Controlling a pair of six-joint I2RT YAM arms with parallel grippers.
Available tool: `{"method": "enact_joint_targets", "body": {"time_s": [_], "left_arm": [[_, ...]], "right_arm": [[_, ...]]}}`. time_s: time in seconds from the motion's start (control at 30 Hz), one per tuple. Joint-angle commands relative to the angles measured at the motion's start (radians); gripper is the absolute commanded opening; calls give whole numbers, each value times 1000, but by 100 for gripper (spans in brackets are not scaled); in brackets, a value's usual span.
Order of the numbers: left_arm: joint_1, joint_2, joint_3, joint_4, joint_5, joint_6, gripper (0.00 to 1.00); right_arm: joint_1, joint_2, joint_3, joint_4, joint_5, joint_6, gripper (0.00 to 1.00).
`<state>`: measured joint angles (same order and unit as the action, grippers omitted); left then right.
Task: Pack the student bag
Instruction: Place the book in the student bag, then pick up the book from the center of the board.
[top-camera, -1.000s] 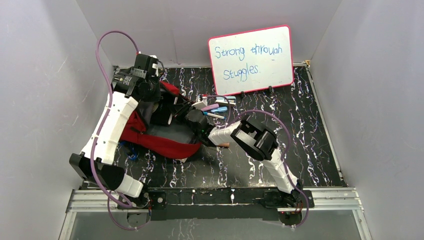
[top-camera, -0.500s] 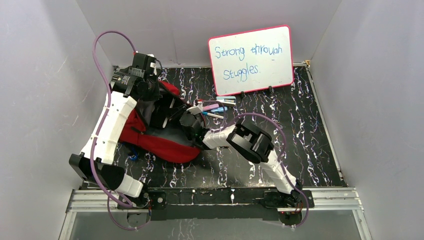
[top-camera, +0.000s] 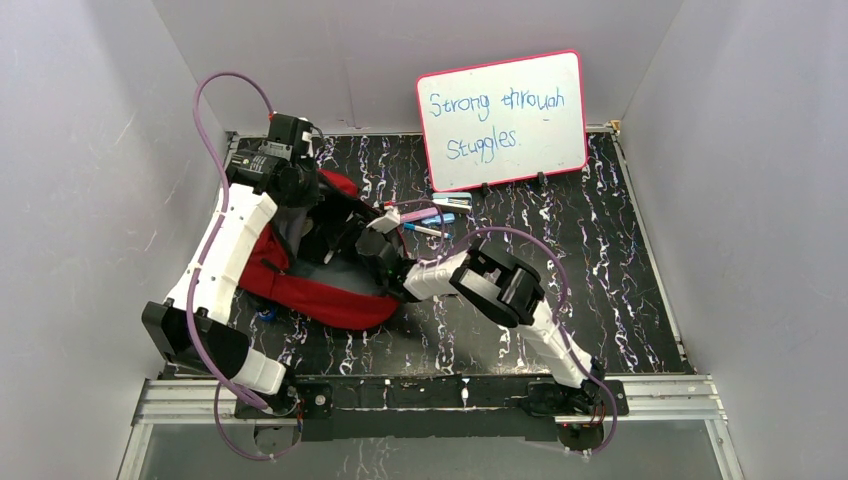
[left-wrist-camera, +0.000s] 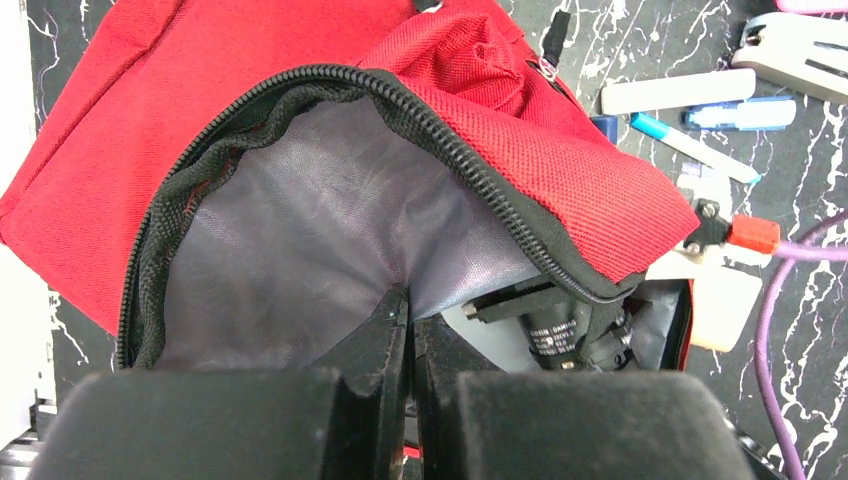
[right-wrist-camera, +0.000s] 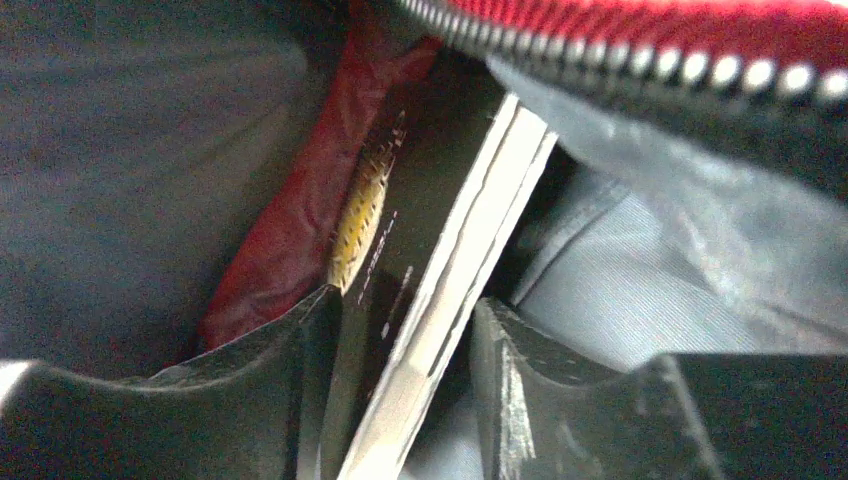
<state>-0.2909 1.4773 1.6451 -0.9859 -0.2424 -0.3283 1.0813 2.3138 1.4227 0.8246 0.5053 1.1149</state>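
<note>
The student bag (top-camera: 335, 300), red with grey lining, lies at the left of the table with its mouth held up. My left gripper (left-wrist-camera: 410, 312) is shut on the grey lining at the bag's (left-wrist-camera: 560, 150) zipper edge; in the top view this left gripper (top-camera: 305, 195) sits over the bag's far side. My right gripper (top-camera: 378, 240) reaches into the mouth, its tips hidden there. In the right wrist view the right gripper (right-wrist-camera: 405, 310) stands open inside the bag around a dark-covered book (right-wrist-camera: 470, 230) with white pages; a gap separates the book from the right finger (right-wrist-camera: 500, 350).
A pink-framed whiteboard (top-camera: 503, 118) stands at the back. Several pens and markers (top-camera: 432, 214) lie beside the bag's mouth, the markers (left-wrist-camera: 690, 92) showing at the top right of the left wrist view. The right arm's wrist camera (left-wrist-camera: 560, 325) pokes under the bag's flap.
The right gripper has pushed deeper into the bag and its jaws have spread apart from the book. The left arm has shifted slightly, still pinching the lining.
</note>
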Motion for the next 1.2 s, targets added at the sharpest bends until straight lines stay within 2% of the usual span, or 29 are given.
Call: {"method": "enact_joint_targets", "body": {"time_s": [0.0, 0.33, 0.53, 0.7, 0.8, 0.93, 1.07, 1.17], "left_arm": [[36, -56, -21, 39, 1, 16, 0], [102, -55, -61, 80, -17, 40, 0], [143, -51, -79, 122, -40, 46, 0], [190, -44, -95, 167, -87, 57, 0], [209, -29, -112, 200, -124, 72, 0], [223, 12, -127, 239, -127, 95, 0], [238, 71, -124, 261, -164, 104, 0], [248, 101, -103, 266, -139, 106, 0]], "right_arm": [[5, -122, -23, 22, -13, -156, 59], [5, -312, -146, -152, -22, -348, 66], [4, -519, -252, -203, -19, -542, 67], [4, -740, -361, -355, 57, -680, 68], [-5, -863, -429, -506, 99, -707, 69], [-20, -1011, -532, -714, 124, -643, 69], [-26, -1091, -617, -806, 149, -578, 69], [-31, -1099, -623, -866, 142, -560, 70]]}}
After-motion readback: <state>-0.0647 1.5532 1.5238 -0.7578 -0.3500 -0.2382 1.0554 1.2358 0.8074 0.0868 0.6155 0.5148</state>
